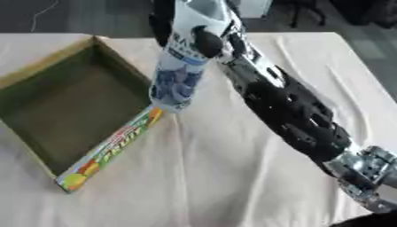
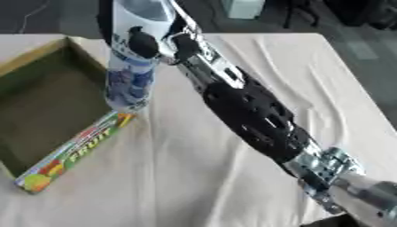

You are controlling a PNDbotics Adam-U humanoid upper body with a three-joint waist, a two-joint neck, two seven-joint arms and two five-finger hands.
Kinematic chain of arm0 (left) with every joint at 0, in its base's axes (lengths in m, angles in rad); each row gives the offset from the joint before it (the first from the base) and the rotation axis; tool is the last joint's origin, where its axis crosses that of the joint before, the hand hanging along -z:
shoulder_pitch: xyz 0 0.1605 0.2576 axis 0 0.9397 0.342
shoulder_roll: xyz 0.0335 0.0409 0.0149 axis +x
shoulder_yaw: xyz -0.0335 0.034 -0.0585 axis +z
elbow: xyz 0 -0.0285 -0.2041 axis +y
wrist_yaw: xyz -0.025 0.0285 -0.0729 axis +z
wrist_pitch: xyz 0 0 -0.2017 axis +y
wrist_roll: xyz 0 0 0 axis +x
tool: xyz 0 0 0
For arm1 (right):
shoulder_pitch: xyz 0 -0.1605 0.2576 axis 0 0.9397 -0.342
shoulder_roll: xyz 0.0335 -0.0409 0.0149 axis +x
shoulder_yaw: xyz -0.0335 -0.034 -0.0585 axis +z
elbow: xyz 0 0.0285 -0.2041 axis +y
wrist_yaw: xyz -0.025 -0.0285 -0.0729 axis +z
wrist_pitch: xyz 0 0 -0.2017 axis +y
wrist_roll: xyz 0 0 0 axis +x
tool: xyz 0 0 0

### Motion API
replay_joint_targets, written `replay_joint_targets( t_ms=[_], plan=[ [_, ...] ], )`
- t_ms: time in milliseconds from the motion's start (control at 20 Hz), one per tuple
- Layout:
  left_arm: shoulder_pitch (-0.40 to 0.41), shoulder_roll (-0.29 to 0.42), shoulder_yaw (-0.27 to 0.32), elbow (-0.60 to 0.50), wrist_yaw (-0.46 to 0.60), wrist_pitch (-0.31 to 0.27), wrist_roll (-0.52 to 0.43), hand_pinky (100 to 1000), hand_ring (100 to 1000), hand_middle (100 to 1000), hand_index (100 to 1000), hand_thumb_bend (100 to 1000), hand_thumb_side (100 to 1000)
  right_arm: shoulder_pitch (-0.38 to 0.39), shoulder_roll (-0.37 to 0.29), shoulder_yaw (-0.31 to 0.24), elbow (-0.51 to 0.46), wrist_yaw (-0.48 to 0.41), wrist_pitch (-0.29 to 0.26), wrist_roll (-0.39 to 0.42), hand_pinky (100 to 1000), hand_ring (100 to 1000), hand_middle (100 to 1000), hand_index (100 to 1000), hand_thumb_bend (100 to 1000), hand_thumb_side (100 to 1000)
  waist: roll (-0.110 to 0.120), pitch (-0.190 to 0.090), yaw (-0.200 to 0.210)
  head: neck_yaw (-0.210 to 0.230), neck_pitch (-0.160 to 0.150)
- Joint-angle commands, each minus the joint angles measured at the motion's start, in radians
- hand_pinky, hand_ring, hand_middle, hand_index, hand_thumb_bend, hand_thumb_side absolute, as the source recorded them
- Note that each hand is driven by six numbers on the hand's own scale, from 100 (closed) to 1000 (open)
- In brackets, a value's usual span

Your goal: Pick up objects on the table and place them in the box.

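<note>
Item one: my right hand (image 1: 203,33), reaching in from the 4 o'clock corner on a long black arm with a silver joint. Its thumb and fingers are curling round a tall white-and-blue cylindrical container (image 1: 180,66), pinching it near the upper end. The container is hanging almost upright, top tilting slightly toward 1 o'clock, and its bottom end is sitting right at the near corner of the box wall; whether it is touching that wall I cannot tell.

Item two: an open cardboard box (image 1: 46,62) with a dark green inside, lying at 9 o'clock on the tabletop (image 1: 232,177). The side wall facing me is carrying a bright fruit print in yellow, green and red, running from centre toward 7 o'clock. Nothing inside the box is showing itself to me.

Item three: the tabletop, wearing a pale cream cloth with soft creases, stretching from 12 o'clock down to 6 o'clock.

Item four: my left hand is showing in neither view.
</note>
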Motion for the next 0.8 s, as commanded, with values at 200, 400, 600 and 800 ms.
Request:
replay_joint_targets(
  t_ms=[200,400,600,800],
  plan=[
    [-0.066,0.016,0.022,-0.011,0.059,-0.01,-0.016,768,814,849,841,168,1000,-0.047,-0.024,-0.007,0.076,-0.013,-0.108,0.167,100,100,100,100,531,100,0.001,-0.011,0.02,-0.039,-0.001],
    [-0.111,0.008,0.024,-0.011,0.106,-0.007,-0.036,783,827,848,838,170,1000,-0.069,-0.022,-0.014,0.134,-0.017,-0.112,0.196,100,100,100,100,530,100,-0.005,-0.013,0.043,-0.071,-0.001],
    [-0.148,-0.001,0.026,-0.011,0.15,-0.004,-0.061,785,839,847,837,171,1000,-0.085,-0.021,-0.017,0.181,-0.018,-0.125,0.224,100,100,100,100,530,100,-0.013,-0.017,0.065,-0.098,-0.001],
    [-0.187,-0.011,0.03,-0.011,0.19,-0.002,-0.082,787,851,846,833,172,1000,-0.105,-0.02,-0.015,0.214,-0.008,-0.138,0.229,100,100,100,100,528,100,-0.024,-0.019,0.09,-0.121,-0.001]
  ],
)
